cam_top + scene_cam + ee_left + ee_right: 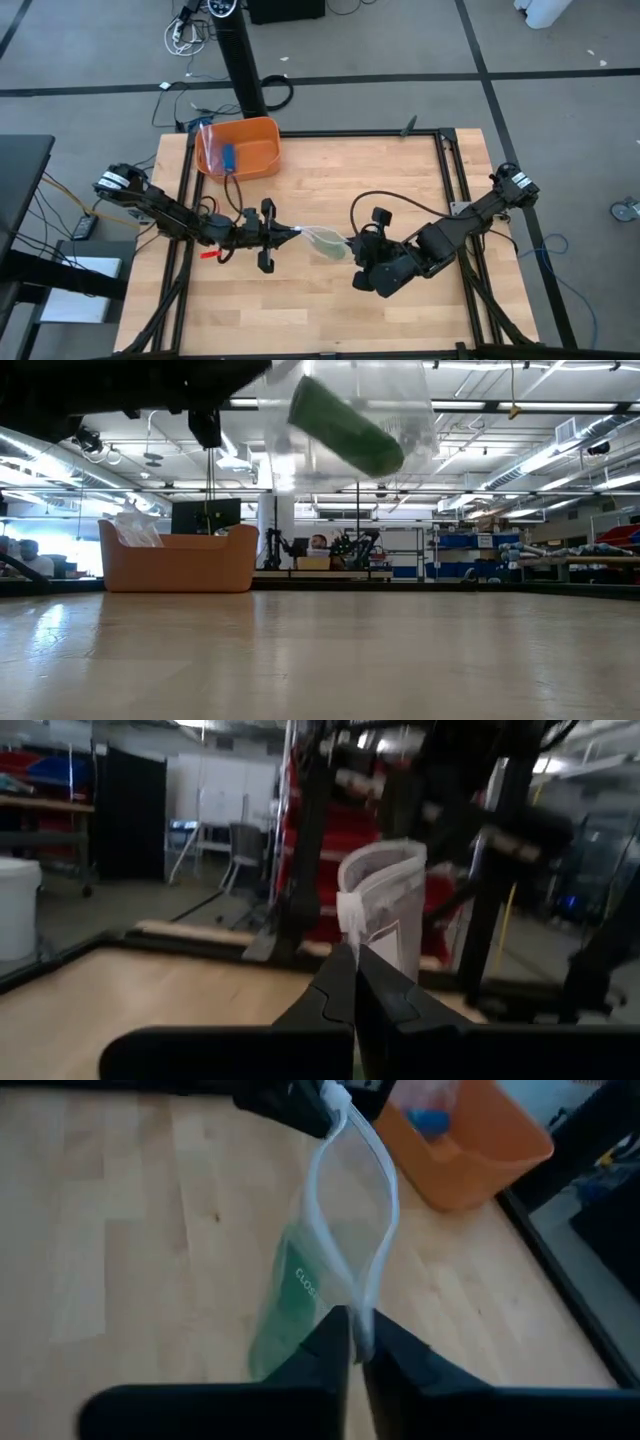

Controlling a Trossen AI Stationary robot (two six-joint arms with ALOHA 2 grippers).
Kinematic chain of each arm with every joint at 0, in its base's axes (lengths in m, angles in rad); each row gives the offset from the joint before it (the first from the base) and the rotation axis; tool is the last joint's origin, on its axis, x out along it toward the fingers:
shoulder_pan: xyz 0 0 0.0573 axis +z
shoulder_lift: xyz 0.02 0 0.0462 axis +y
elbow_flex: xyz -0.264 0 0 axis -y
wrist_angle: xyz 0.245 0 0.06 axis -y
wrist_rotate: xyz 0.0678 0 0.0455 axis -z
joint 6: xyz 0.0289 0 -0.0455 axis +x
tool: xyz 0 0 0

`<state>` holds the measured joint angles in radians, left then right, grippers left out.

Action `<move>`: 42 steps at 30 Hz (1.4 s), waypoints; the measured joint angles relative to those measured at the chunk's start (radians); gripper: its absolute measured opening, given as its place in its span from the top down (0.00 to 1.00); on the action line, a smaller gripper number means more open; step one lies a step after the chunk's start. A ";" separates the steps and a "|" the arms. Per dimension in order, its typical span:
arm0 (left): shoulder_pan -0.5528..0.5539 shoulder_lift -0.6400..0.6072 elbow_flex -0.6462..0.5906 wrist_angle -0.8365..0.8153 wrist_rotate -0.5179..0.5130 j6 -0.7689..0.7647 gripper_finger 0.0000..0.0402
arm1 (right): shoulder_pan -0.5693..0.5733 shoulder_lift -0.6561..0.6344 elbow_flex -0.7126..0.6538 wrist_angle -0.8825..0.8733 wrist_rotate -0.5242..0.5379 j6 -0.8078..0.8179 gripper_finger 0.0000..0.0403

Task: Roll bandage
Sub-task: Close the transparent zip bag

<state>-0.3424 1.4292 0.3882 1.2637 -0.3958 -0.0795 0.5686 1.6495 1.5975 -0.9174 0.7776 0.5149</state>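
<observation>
The wooden table (300,310) is pale plank, framed by dark rails. At its far left corner stands an orange bin (238,148), soft-cornered and smooth-walled, with a small blue item (229,156) and some crinkled clear plastic inside; what the blue item is cannot be made out.

Over the table's middle, a clear plastic bag (345,1230) hangs stretched between the two arms, lifted off the wood. It has a white zip strip along its open mouth, which gapes in a loop. White letters reading "CLOS" show on its side in the right wrist view; the rest of the word is cut off behind the finger.

Inside the bag sits the bandage (345,426), a small green roll, cylindrical and matte, lying tilted. In the high view it is only a faint green tint through the plastic.

The left gripper (285,233) comes in from the left and is clamped on one end of the bag's mouth strip, its dark fingers pressed together on the white edge. The right gripper (352,243) reaches in from the right and pinches the opposite end of the strip, fingers likewise closed on it.

A small red tab is attached to the left arm, just behind the gripper.
</observation>
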 joint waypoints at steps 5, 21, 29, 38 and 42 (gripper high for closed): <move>0.000 0.000 0.000 -0.111 -0.019 -0.002 1.00 | 0.001 0.000 0.000 -0.024 -0.057 0.042 0.75; 0.000 0.000 0.199 -0.589 -0.022 0.048 1.00 | -0.157 0.091 0.000 0.261 -0.247 -0.216 0.64; 0.000 0.000 0.265 -0.665 -0.013 0.054 1.00 | -0.190 0.130 0.000 0.274 -0.284 -0.224 0.65; 0.000 0.000 0.266 -0.665 -0.011 0.051 1.00 | -0.198 0.132 0.000 0.305 -0.298 -0.233 0.74; 0.000 0.000 0.266 -0.664 -0.011 0.050 1.00 | -0.209 0.132 0.000 0.304 -0.305 -0.247 0.82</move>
<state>-0.3424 1.4296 0.6540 0.5999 -0.4065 -0.0296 0.3594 1.7813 1.5970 -0.6136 0.4724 0.2676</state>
